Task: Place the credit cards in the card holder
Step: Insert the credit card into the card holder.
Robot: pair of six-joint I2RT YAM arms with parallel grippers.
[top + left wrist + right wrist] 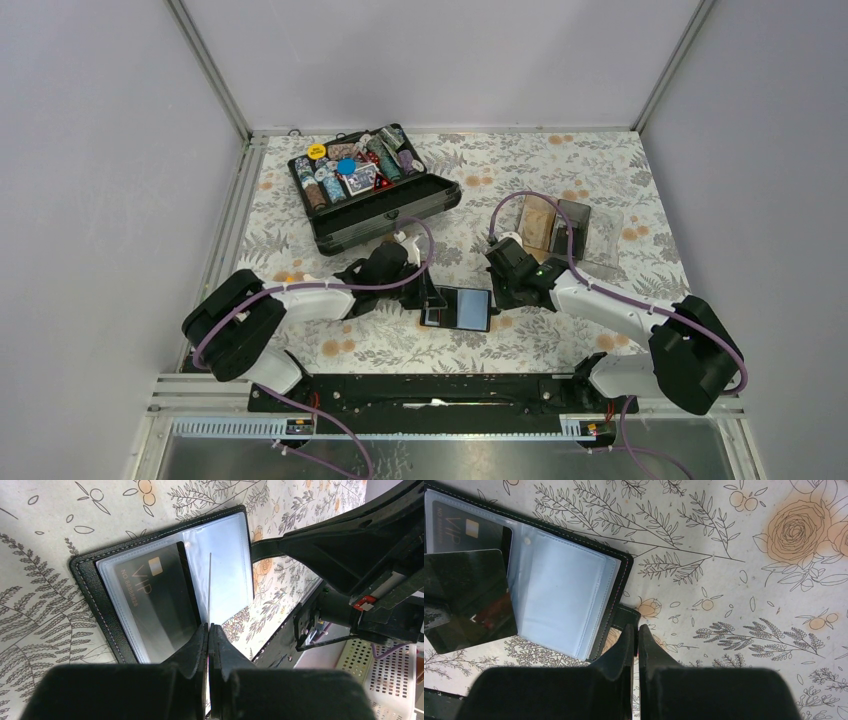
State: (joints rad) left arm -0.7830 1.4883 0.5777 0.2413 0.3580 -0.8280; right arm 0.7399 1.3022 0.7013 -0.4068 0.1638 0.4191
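Note:
The black card holder lies open on the floral cloth, its clear blue-grey pockets facing up. A dark card marked VIP sits inside the left pocket. My left gripper is shut on a dark glossy credit card. That card shows edge-on as a thin line over the holder's middle fold. My right gripper is shut on the holder's black closing tab at its right edge. In the top view both grippers flank the holder, left and right.
A large black chip case full of poker chips stands open at the back left. A clear acrylic tray holding tan cards sits behind the right arm. The right arm fills the left wrist view's right side.

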